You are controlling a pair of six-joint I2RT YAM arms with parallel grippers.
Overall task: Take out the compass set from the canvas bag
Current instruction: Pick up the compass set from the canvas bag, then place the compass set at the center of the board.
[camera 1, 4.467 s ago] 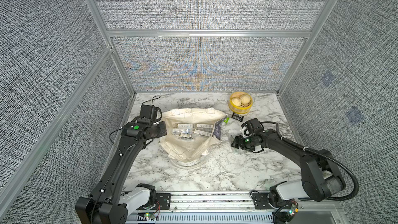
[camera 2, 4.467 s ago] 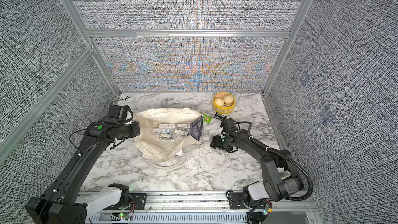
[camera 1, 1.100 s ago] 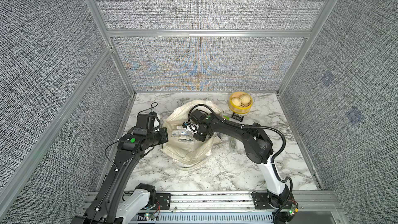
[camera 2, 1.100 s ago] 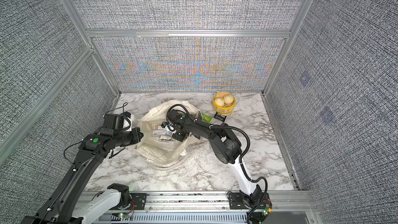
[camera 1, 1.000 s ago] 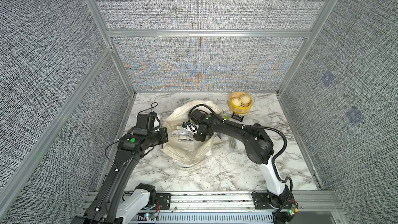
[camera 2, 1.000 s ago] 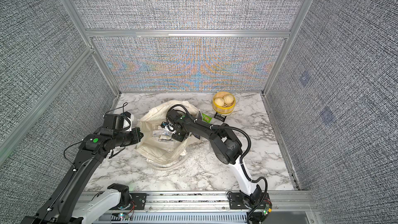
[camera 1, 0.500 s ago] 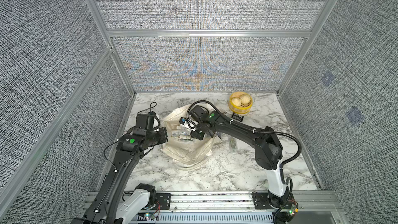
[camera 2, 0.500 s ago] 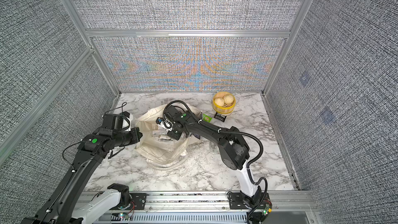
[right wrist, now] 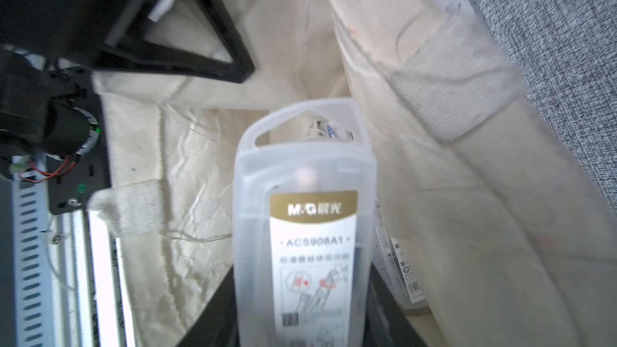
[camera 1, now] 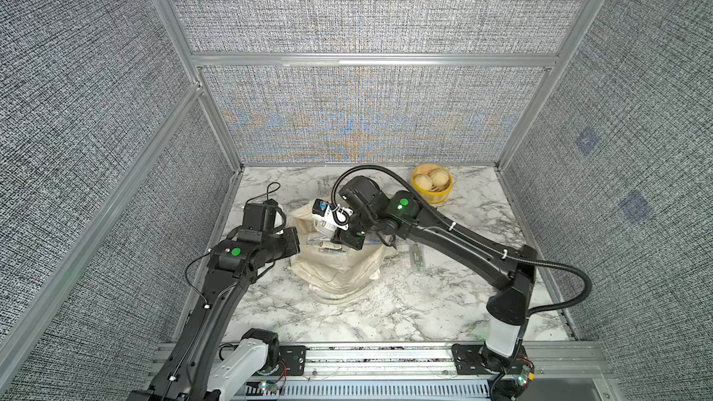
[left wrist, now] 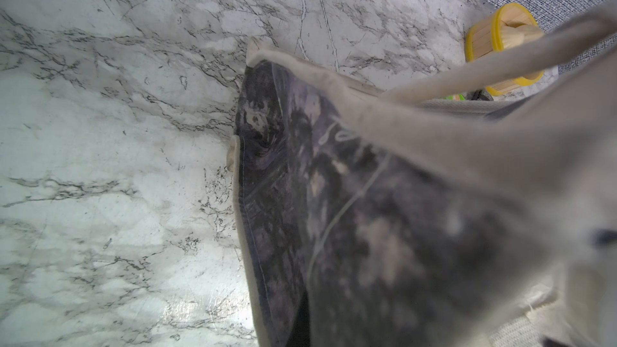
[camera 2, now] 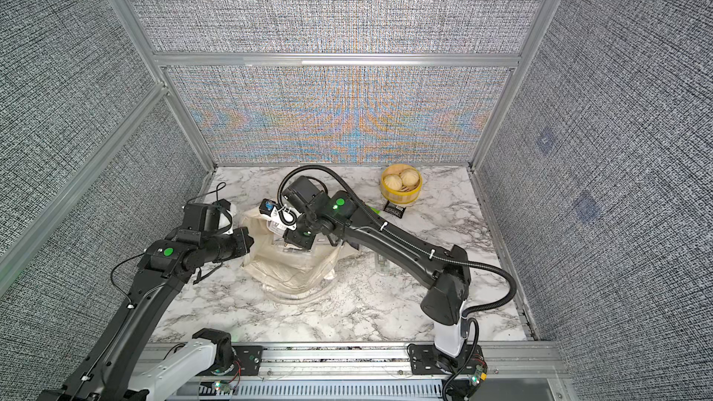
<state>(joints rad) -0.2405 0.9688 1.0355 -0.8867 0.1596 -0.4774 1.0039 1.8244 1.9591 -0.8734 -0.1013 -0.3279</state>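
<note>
The right wrist view alone showed the right gripper (right wrist: 302,322) clamping the compass set (right wrist: 305,215) inside the canvas bag (right wrist: 434,195); the left gripper (camera 2: 247,243) pinched the bag's edge in a top view.

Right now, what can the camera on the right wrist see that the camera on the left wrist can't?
Only the right wrist view shows the clear plastic compass case with its gold label, gripped between the right fingers, over the cream inside of the canvas bag, plus more clear packets lying in there.

Only the left wrist view shows the bag's dark printed outside, a pale loop handle, the marble table and the yellow steamer basket.

Both show the same canvas bag, one from inside, one from outside.
</note>
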